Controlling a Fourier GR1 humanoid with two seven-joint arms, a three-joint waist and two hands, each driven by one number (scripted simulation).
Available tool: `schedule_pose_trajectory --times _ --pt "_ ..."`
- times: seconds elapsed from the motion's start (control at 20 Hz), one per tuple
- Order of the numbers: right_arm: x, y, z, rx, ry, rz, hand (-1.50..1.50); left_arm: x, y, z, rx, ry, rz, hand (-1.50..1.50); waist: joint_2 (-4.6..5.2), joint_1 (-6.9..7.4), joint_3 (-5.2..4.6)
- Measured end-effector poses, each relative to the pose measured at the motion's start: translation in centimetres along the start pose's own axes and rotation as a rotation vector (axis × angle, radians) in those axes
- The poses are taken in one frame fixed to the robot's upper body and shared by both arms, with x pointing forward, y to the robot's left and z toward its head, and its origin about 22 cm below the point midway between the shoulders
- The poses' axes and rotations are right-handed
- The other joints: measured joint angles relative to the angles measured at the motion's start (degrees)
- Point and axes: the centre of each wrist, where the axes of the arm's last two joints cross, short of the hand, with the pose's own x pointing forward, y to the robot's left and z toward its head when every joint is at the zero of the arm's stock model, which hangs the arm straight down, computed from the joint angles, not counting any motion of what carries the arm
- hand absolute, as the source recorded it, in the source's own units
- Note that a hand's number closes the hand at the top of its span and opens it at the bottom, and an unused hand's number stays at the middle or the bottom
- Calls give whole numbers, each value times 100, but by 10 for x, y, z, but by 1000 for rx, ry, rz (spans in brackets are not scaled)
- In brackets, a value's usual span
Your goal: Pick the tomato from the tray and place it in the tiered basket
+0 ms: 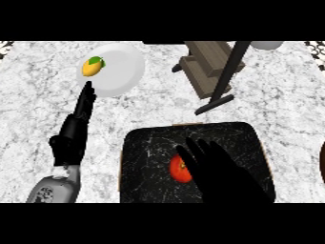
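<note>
Tomato (pixel 180 169) on the dark tray (pixel 144 157), lying just left of my right hand (pixel 225 174), whose straight, spread fingers hover above it without curling round, while my left hand (pixel 73 133) rests open, well apart, and the tiered basket (pixel 210 66) stands beyond.

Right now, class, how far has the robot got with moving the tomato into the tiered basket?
Nothing is finished: the tomato lies on the black tray. In hand: the right hand is over the tray, open beside the tomato, fingers not curled round it. The left hand rests open on the counter. Left: grasp, lift, carry to the tiered basket beyond the tray.
</note>
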Motion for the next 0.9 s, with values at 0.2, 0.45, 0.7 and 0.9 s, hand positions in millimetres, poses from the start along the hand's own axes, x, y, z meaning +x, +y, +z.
schedule_pose_trajectory --times 0.2,0.45,0.7,0.9 --pt "-7 3 -12 -15 60 8 -150 1 2 -4 7 2 4 0 6 -8 1" --pt "-9 14 -19 0 91 -7 -150 -4 5 4 -2 6 5 0 7 7 3" --pt "-19 19 -27 21 117 -30 -150 -6 6 -2 -6 4 0 0 15 5 6" --pt "-27 26 -22 25 121 -42 -150 -3 4 -5 -3 4 5 0 15 3 7"
